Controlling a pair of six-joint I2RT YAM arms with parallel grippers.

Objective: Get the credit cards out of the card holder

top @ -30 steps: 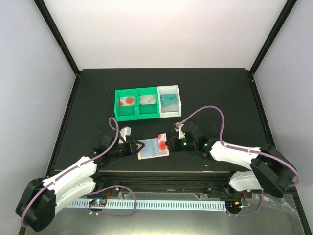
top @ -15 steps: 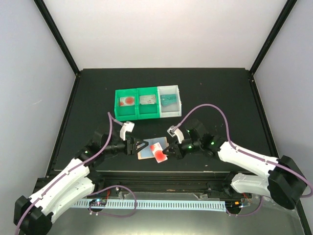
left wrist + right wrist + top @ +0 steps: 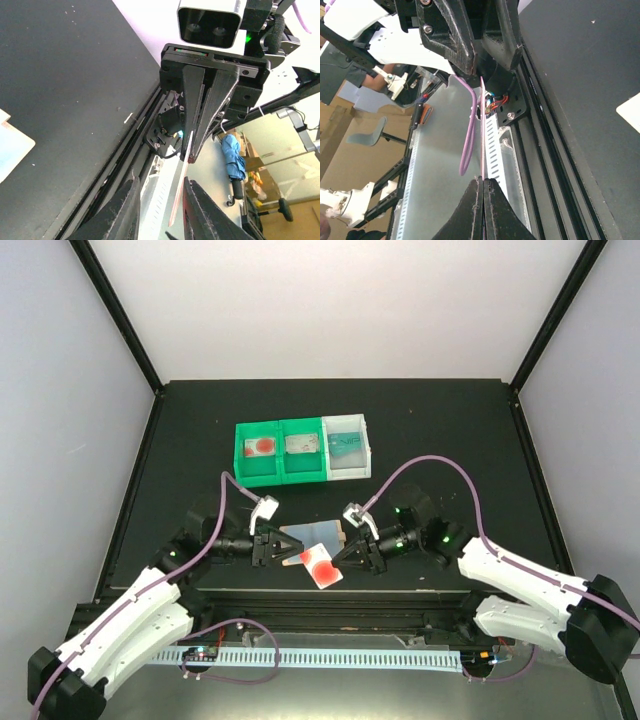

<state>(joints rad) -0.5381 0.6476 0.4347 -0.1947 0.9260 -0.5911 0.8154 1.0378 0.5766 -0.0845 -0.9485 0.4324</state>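
The card holder (image 3: 318,532) lies flat on the black table, bluish-grey side up; its corner shows in the left wrist view (image 3: 12,147). One of the credit cards (image 3: 322,571), pinkish with a red spot, is lifted clear of it, just in front. My right gripper (image 3: 346,558) is shut on that card's right end; the card shows edge-on (image 3: 482,130) above my closed fingertips (image 3: 483,179). My left gripper (image 3: 287,547) faces it from the left. Its jaws (image 3: 160,182) stand apart around the card's free end (image 3: 180,195), which lies close to the right finger.
A three-compartment tray (image 3: 283,478) stands behind, two green bins and one white bin (image 3: 347,472), each with a card inside. The table's near edge and black rail (image 3: 330,598) run just below both grippers. Black frame posts stand at the back corners.
The right gripper drew the red-spotted card off the holder toward the near edge and raised it. The left gripper rose and narrowed around the card's free end.
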